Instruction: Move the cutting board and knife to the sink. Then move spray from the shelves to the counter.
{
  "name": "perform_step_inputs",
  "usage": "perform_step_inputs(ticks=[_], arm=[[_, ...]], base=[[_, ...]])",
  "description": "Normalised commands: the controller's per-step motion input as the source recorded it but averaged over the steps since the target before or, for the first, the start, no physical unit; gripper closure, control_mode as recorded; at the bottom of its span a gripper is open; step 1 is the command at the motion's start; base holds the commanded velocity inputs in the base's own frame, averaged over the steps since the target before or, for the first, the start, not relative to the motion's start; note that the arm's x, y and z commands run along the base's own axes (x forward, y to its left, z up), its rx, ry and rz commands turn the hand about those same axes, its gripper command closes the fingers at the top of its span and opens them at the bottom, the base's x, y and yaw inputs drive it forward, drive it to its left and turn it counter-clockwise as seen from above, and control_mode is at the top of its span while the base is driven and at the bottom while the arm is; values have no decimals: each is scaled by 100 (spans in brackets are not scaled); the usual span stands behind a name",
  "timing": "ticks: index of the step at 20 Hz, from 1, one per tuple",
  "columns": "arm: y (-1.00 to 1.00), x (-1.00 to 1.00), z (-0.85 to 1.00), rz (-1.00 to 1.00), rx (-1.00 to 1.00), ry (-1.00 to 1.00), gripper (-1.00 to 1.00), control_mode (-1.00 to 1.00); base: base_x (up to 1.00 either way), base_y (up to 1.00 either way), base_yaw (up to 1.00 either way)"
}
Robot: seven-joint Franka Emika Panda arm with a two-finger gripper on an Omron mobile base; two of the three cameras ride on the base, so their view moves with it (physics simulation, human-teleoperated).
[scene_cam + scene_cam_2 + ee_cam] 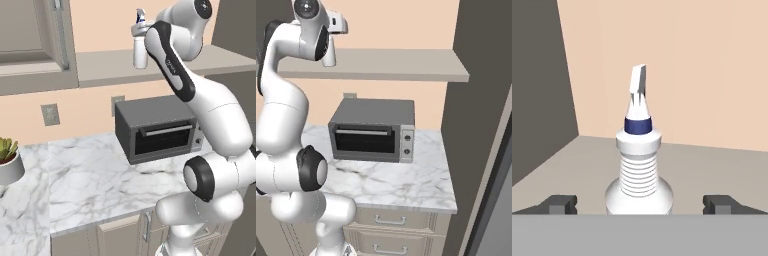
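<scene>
My arm rises from the lower right of the left base view, elbow bent, and reaches to the upper middle of the frame. In the hand view my gripper (640,204) stands wide open, fingertips (559,203) at the bottom corners.

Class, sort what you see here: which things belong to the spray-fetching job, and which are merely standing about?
Belonging to the job: spray, shelves, counter, open hand.
Standing about: toaster oven, potted plant, wall outlet.
</scene>
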Motion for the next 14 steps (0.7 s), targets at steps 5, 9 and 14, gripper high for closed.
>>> perform_step_inputs(ticks=[5,9,14], arm=[[2,21,0,0,-3,0,-100,-100],[4,19,0,0,-2,0,-100,-100],[5,18,0,0,-2,1,-100,-100]], base=[[0,0,0],[0,0,0],[0,0,0]])
